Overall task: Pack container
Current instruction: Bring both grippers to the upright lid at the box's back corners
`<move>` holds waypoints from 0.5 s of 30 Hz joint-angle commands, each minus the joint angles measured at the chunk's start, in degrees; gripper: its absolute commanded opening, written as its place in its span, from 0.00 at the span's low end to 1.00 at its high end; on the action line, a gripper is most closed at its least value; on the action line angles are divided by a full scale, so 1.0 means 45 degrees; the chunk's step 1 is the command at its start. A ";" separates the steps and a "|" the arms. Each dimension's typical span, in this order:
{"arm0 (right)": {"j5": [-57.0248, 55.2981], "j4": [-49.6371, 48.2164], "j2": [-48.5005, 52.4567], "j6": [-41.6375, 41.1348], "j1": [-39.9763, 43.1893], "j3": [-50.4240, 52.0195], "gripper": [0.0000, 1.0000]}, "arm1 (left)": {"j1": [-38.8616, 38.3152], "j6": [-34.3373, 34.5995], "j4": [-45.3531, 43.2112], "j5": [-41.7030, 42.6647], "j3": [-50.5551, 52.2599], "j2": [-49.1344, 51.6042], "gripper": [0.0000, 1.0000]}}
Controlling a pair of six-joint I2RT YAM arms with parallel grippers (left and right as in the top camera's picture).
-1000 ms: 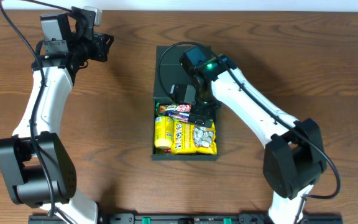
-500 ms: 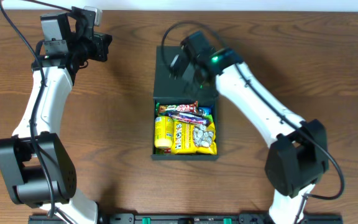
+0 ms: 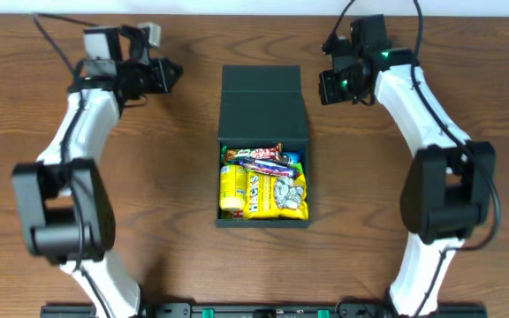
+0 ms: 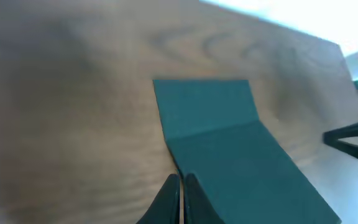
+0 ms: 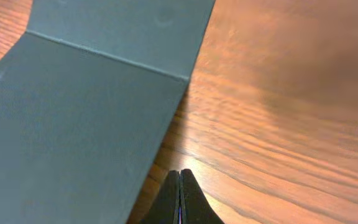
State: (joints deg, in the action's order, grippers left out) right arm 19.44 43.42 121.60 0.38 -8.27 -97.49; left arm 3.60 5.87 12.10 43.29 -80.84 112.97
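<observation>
The container (image 3: 263, 223), a dark green-black square box, stands mid-table with its hinged flap lid (image 3: 263, 102) lying open behind it. Inside are yellow snack packs (image 3: 263, 194) and a candy bar (image 3: 259, 157). My left gripper (image 3: 175, 74) hangs shut and empty to the left of the lid; in the left wrist view its tips (image 4: 182, 178) sit just off the lid's (image 4: 229, 143) left edge. My right gripper (image 3: 325, 91) is shut and empty beside the lid's right edge, and its tips (image 5: 179, 172) are over bare wood next to the lid (image 5: 86, 112).
Brown wooden table (image 3: 148, 194) all around the box. The table's far edge (image 3: 254, 12) runs close behind the lid and both wrists. Both arm bases stand at the near edge.
My right gripper has moved away from over the box, swung back to the right of the lid and shut. The left gripper has shifted right toward the lid.
</observation>
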 commanded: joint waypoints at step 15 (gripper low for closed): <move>0.2477 0.0170 0.1826 -0.1613 0.0661 0.0194 0.01 | -0.1365 0.2244 0.1889 0.0447 -0.0214 0.1899 0.05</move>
State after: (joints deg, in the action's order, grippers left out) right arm 29.23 43.66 127.42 -5.02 -6.61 -96.90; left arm -2.39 15.31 18.94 49.15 -80.86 120.66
